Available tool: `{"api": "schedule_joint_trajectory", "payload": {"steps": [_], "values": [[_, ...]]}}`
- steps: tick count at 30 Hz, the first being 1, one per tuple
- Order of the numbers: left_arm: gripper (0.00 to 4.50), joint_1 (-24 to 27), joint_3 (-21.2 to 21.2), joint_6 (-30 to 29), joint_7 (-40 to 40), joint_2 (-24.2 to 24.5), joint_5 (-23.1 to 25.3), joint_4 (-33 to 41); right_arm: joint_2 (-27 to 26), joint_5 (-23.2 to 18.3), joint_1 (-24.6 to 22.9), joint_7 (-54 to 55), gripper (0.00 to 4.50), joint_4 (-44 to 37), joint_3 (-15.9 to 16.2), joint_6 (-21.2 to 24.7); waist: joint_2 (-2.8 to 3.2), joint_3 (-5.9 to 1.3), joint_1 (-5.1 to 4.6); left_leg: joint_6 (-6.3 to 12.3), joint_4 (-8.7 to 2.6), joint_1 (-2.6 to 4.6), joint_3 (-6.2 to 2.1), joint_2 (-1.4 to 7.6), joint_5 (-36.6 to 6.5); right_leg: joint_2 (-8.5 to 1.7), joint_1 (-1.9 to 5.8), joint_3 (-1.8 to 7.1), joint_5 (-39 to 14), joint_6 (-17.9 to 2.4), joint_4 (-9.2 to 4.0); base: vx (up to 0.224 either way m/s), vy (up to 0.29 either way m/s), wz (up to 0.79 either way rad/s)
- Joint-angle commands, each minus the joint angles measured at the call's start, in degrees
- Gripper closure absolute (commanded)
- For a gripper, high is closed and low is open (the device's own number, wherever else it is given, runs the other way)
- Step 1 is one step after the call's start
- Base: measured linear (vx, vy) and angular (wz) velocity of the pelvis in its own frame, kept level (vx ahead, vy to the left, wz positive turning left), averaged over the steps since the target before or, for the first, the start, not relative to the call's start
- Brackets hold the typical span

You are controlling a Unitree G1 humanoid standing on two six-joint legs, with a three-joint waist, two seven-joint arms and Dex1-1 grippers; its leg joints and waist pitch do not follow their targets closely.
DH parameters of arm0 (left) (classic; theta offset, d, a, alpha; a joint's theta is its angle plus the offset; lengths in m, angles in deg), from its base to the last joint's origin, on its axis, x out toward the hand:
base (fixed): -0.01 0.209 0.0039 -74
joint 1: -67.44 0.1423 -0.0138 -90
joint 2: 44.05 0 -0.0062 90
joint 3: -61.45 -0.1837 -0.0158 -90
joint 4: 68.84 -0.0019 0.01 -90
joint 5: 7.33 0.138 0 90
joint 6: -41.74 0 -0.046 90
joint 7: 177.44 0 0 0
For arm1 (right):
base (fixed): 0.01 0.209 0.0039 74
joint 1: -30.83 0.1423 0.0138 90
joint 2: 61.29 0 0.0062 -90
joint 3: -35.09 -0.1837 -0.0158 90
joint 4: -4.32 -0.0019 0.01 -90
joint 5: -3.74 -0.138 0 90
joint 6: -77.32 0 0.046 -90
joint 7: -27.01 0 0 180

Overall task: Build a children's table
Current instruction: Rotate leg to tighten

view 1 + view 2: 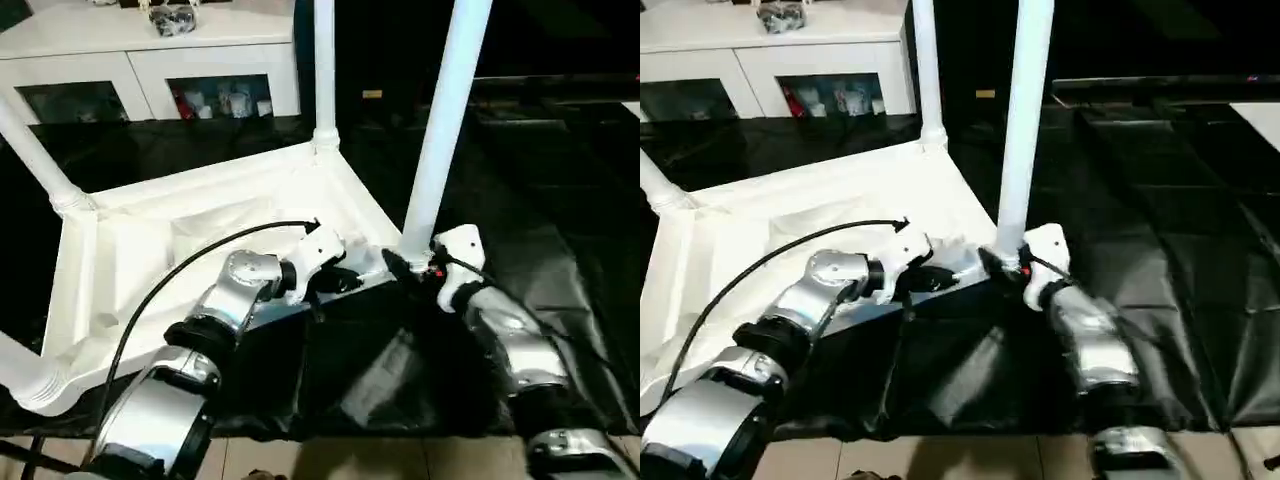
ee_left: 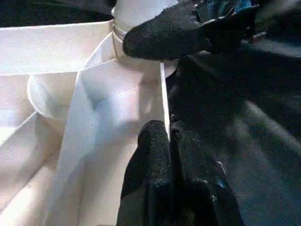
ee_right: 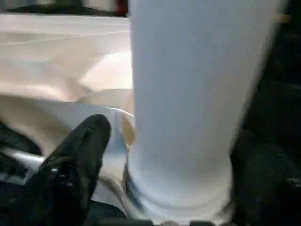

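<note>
Two fingers (image 2: 155,155) pinching tabletop (image 1: 250,210) rim, right fingers (image 3: 80,155) clasping leg (image 1: 440,130) base.

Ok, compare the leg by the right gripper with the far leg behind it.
The near leg rises from the tabletop corner beside the right gripper and leans slightly right. The far leg stands at the back corner, straighter, with no gripper near it. It looks thinner. Both are white tubes seated in corner sockets.
</note>
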Motion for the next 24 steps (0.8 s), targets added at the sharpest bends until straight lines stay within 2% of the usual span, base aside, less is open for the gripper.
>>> {"api": "schedule_joint_trajectory", "payload": {"steps": [1,2,4,5,10,11,13,15,18,24], "values": [[4.50,1.12,-1.73,1.68,-6.22,0.69,-1.27,0.21,1.16,-2.56,-0.15,-7.54,0.32,-3.13,1.92,1.45,-1.16,-3.78,0.24,8.27,-3.54,1.63,-1.31,2.60,-7.70,-0.66,2.12,-0.16,1.50,-14.26,-2.30,0.000,0.000,0.00],[4.50,1.09,-1.65,1.68,-6.95,1.00,-1.44,0.21,1.69,-3.01,-0.23,-8.80,0.32,-3.45,1.90,1.72,-1.16,-3.84,0.39,9.15,-3.35,1.58,-1.26,2.54,-6.86,-0.71,2.15,-0.19,2.67,-14.79,-2.12,0.000,0.000,0.00],[4.50,0.96,-1.64,2.09,-9.48,2.28,-1.71,0.17,3.71,-4.40,-0.74,-13.99,0.32,-4.80,2.43,3.14,-1.15,-3.84,0.45,9.46,-3.33,1.53,-1.28,2.59,-6.76,-0.72,2.12,-0.28,2.37,-15.08,-2.03,0.000,0.000,0.00],[4.50,0.91,-1.62,2.43,-10.82,2.97,-1.85,0.18,4.86,-4.72,-1.03,-16.70,0.32,-5.38,2.97,3.54,-1.09,-3.70,0.71,9.32,-3.47,1.70,-1.31,2.81,-7.74,-0.73,2.03,-0.28,0.46,-15.19,-2.22,0.000,0.000,0.00],[4.50,0.84,-1.77,2.44,-16.29,5.49,-2.50,0.35,8.62,-5.11,-1.57,-24.71,0.77,-6.44,5.29,4.63,-1.24,-3.38,0.84,6.72,-4.02,1.88,-1.29,2.89,-11.53,-0.72,1.93,-0.14,-5.33,-15.13,-2.73,0.000,0.000,0.00],[4.50,0.61,-2.24,3.13,-18.35,6.85,-2.33,-0.12,10.16,-5.03,-1.75,-27.57,0.87,-7.21,6.75,5.21,-1.33,-3.26,0.81,5.92,-4.13,1.93,-1.30,2.88,-12.93,-0.76,1.88,-0.07,-7.16,-14.91,-2.90,0.000,0.000,0.00],[4.50,0.30,-2.38,3.52,-19.69,7.61,-2.41,-0.66,11.18,-4.72,-1.84,-29.64,0.99,-7.77,7.84,5.77,-1.31,-3.22,0.86,5.37,-4.27,1.96,-1.32,2.97,-13.44,-0.84,1.86,0.05,-8.10,-14.56,-2.97,0.000,0.000,0.00],[4.50,-0.12,-2.56,4.00,-20.49,8.18,-2.13,-1.28,11.93,-4.21,-1.74,-31.22,1.03,-7.84,8.80,6.18,-1.27,-3.23,0.84,4.97,-4.35,2.02,-1.34,2.97,-13.52,-0.79,1.82,0.03,-8.14,-14.60,-2.92,0.000,0.000,0.00],[4.50,-0.76,-2.68,4.52,-21.33,8.68,-1.95,-2.02,12.28,-3.97,-1.08,-32.52,1.39,-7.30,9.06,6.36,-1.37,-3.24,0.88,4.58,-4.37,2.09,-1.33,3.00,-13.64,-0.84,1.81,0.07,-7.54,-14.94,-2.88,0.000,0.000,0.00],[4.50,-1.45,-2.60,4.87,-21.75,8.62,-2.31,-2.82,12.21,-4.56,-0.46,-33.38,1.79,-7.18,9.47,6.68,-1.25,-3.44,1.00,5.71,-4.00,1.98,-1.26,2.89,-10.93,-0.90,1.97,0.01,-3.61,-15.84,-2.46,0.000,0.000,0.00]]}}
